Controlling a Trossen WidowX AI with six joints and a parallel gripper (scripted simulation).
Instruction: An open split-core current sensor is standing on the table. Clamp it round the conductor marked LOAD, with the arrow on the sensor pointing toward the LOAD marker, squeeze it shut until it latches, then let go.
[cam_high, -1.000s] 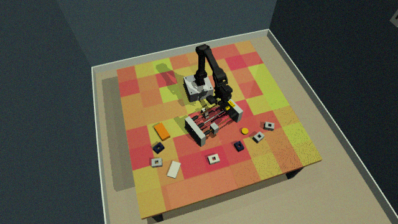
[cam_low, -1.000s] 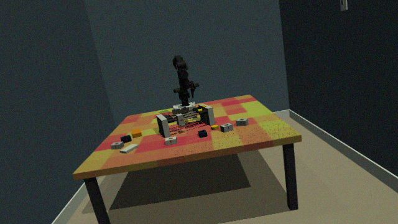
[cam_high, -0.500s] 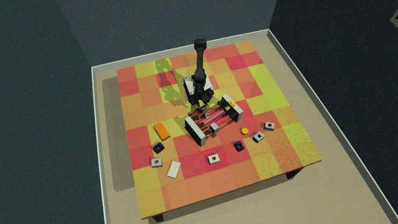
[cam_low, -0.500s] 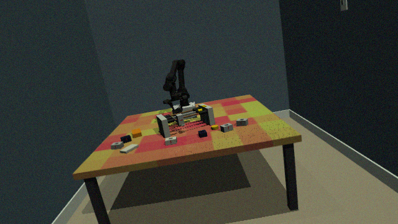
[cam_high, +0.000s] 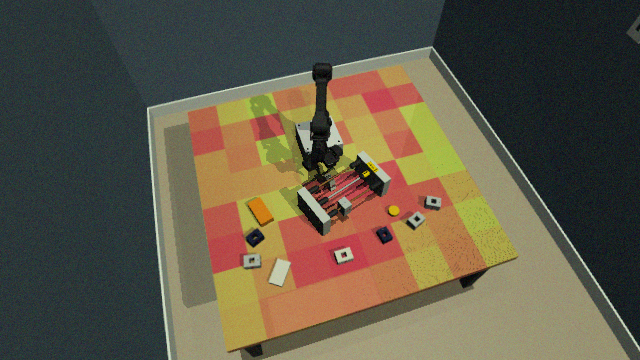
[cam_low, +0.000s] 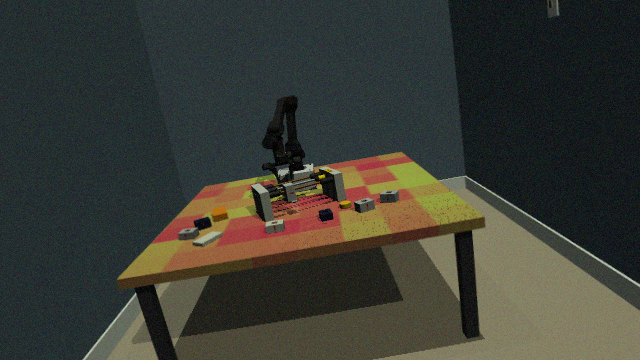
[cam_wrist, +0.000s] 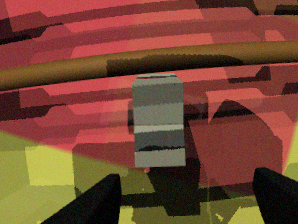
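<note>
A conductor rack (cam_high: 314, 210) (cam_low: 260, 200) with two grey end blocks stands in the middle of the table, with several rods running between the blocks. A yellow LOAD tag (cam_high: 369, 173) sits at the far right block. My gripper (cam_high: 322, 172) (cam_low: 286, 172) is open and hangs low over the back edge of the rack. In the wrist view a grey sensor block (cam_wrist: 158, 119) stands just on the near side of a brown conductor (cam_wrist: 67, 71), just ahead of my fingers and apart from them. Another grey block (cam_high: 342, 202) sits on a front rod.
Several loose grey sensors (cam_high: 433, 201) (cam_high: 415, 219) (cam_high: 343, 255) (cam_high: 252, 260) and two dark blue ones (cam_high: 254, 237) (cam_high: 384, 234) lie on the table. There are also an orange block (cam_high: 260, 210), a white slab (cam_high: 279, 272) and a yellow disc (cam_high: 394, 210). The arm's base (cam_high: 305, 137) stands behind the rack.
</note>
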